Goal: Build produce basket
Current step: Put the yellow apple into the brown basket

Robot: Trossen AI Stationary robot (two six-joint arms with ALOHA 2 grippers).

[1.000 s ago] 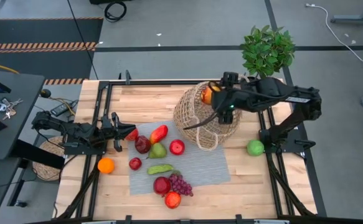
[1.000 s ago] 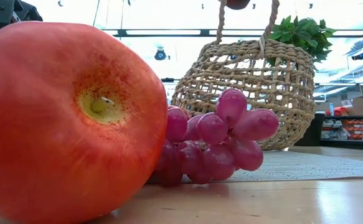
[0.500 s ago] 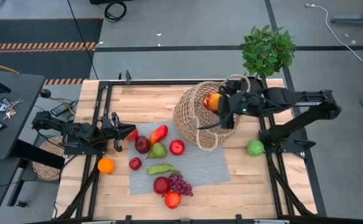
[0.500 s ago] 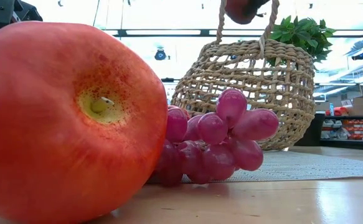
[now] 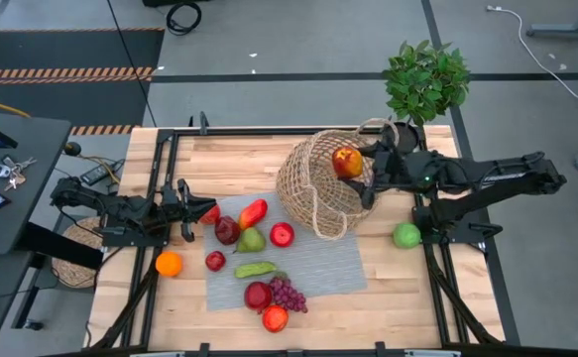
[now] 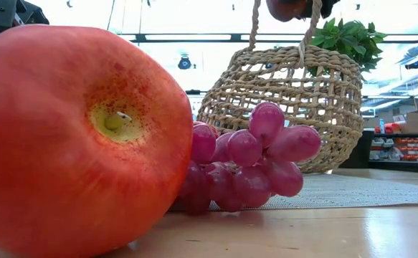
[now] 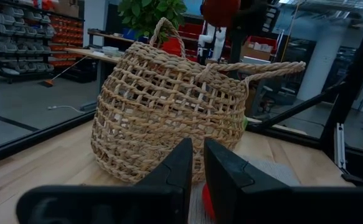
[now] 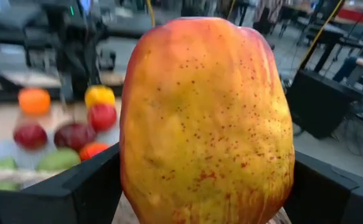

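My right gripper [image 5: 360,169] pinches a red-yellow apple [image 5: 346,161] above the basket [image 5: 313,193]; my left gripper [image 5: 191,213] hovers still over the desk, jaws nearly closed.

Leafy potted plant [image 5: 426,79] beyond the table's far edge — grey woven mat [image 5: 333,263] mid-table

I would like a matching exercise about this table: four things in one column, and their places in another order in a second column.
1. round orange fruit
2. green round fruit
3. purple grape bunch
4. red-yellow apple

a. in the right gripper, over the tan wicker basket
b. on the grey woven mat
c. bare wood, near the left arm
d. bare wood, near the right arm

Pairs: 1-c, 2-d, 3-b, 4-a
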